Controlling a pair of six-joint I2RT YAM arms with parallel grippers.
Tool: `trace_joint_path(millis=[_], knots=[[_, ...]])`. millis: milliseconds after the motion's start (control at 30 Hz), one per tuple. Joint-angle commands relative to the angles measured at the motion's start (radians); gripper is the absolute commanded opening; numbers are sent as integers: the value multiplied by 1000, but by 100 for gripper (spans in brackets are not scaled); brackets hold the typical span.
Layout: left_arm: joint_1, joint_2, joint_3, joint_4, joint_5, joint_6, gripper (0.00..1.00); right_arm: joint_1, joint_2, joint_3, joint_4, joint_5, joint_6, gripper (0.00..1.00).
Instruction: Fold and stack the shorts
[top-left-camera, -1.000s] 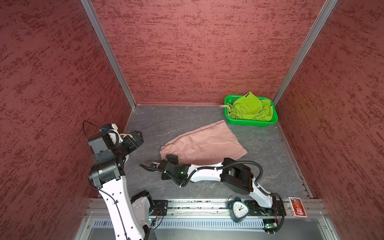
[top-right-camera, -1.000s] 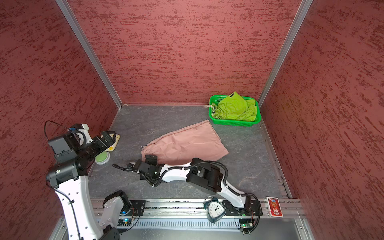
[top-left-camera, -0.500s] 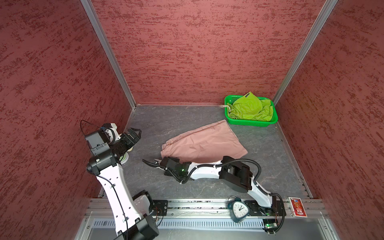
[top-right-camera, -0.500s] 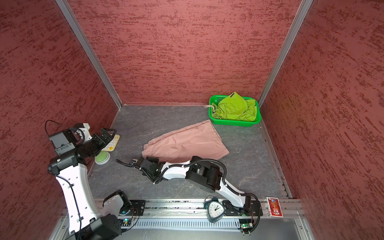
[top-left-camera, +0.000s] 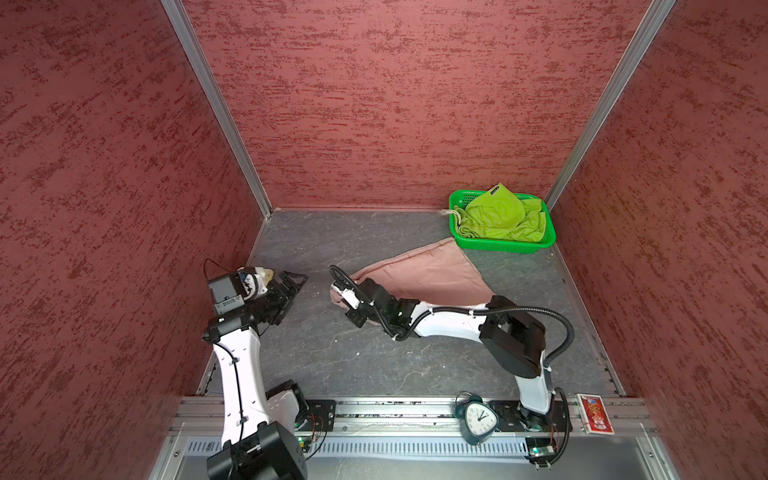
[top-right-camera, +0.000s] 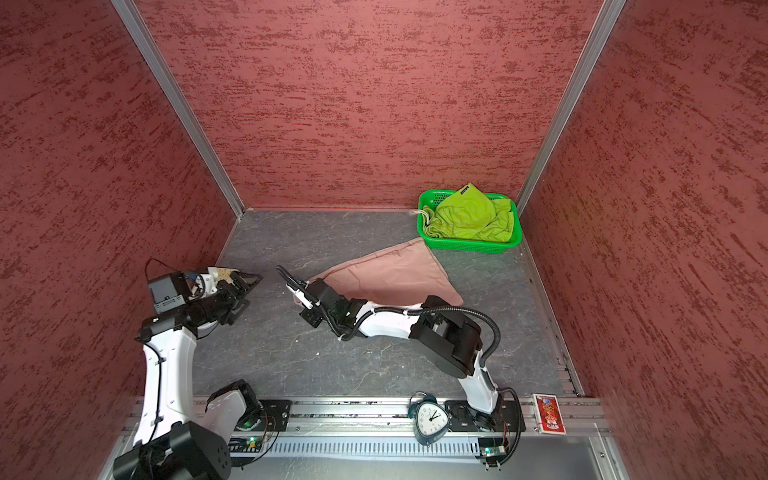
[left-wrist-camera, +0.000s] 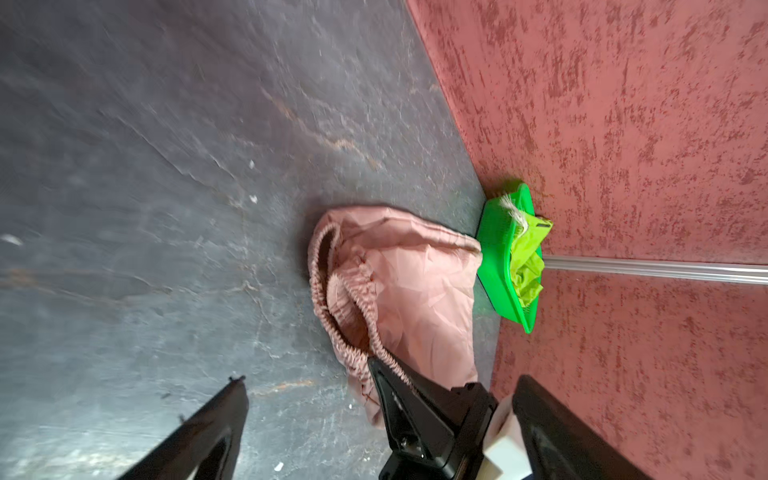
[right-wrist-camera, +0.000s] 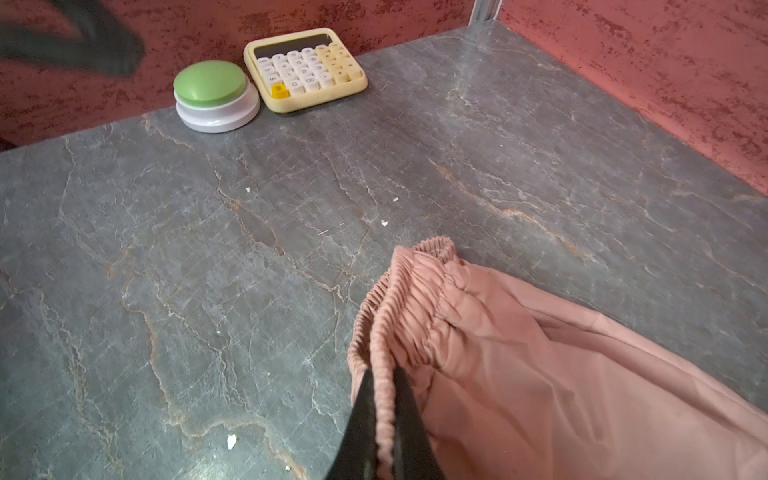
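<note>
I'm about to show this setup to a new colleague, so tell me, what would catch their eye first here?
The dusty pink shorts sprawled across the grey table stand out first, with the right pincer shut on their elastic waistband. Next comes the bright green basket in the far right corner, with the lime green shorts heaped in it.

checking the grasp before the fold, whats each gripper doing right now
left gripper: open, holding nothing
right gripper: shut on the pink shorts, at the waistband
</note>
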Motion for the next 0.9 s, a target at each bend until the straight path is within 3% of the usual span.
trace_joint_path(millis=[0,167,400,867], knots=[[-55,-42,-106,182,19,-181,99,5,-43,-22,73,-45,41,0],[-151,-38,-249,383,-11,-335,99,5,-56,-44,92,-43,34,0],[-270,53,-354,592,-44,-435,99,5,-50,-55,107,-39,26,0],[-387,223,-343,756,-113,-426,99,8,-41,-62,119,-59,8,0]])
